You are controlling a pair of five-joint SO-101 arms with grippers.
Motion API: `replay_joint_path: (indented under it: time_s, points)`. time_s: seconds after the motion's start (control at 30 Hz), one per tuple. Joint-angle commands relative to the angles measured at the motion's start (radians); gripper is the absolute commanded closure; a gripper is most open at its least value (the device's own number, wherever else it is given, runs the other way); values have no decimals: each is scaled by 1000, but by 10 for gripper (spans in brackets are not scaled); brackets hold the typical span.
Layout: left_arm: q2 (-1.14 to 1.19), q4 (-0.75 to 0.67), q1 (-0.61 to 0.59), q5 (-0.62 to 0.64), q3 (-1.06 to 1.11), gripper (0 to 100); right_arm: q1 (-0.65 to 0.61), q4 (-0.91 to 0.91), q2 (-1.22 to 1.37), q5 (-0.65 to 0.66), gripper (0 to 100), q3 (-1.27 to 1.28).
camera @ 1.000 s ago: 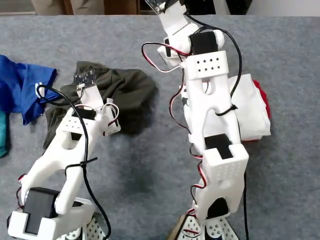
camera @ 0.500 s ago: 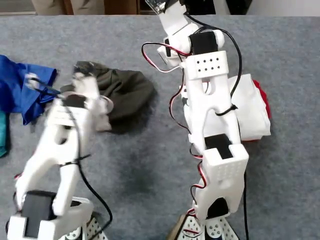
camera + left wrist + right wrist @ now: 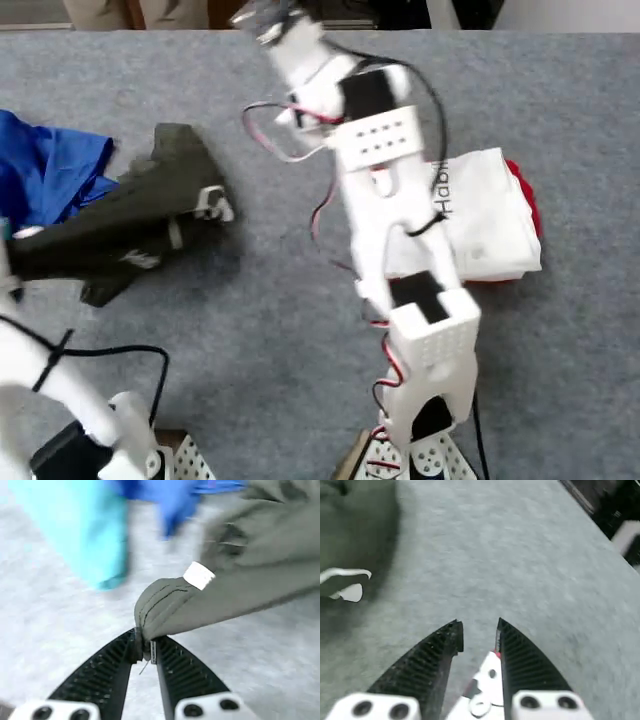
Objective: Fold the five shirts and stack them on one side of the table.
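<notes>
Spreading seems intended: olive shirt [image 3: 120, 235] is pinched by left claw [image 3: 145, 649] at nine o'clock; right claw [image 3: 479, 630] parted, empty.

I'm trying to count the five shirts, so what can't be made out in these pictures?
Red fabric shirt: high view, only an edge shows under the folded white fabric shirt.
Folded white fabric shirt: high view, one side covered by the right arm.
Turquoise fabric shirt: left wrist view, blurred, cut off by the frame edge.
</notes>
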Motion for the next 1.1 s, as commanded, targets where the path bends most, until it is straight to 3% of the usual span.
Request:
replay_joint_path:
  time_s: [0.0, 0.23, 0.47, 0.83, 0.93, 1.07]
  points:
    - [-27, 6, -180, -63, -95, 982, -108, 15, 47, 12, 875, -28]
    - [-27, -74, -316, -61, -37, 982, -314, -21, 180, 3, 871, -41]
    - [-30, -167, -276, 89, 161, 982, -381, -137, 384, -172, 736, -197]
    - [-36, -281, -282, 216, 259, 982, -483, -218, 768, -344, 728, -608]
    - [-30, -284, -282, 218, 261, 982, -479, -173, 829, -342, 787, -667]
    - [-30, -342, -282, 238, 293, 982, -449, -74, 843, -339, 998, -733]
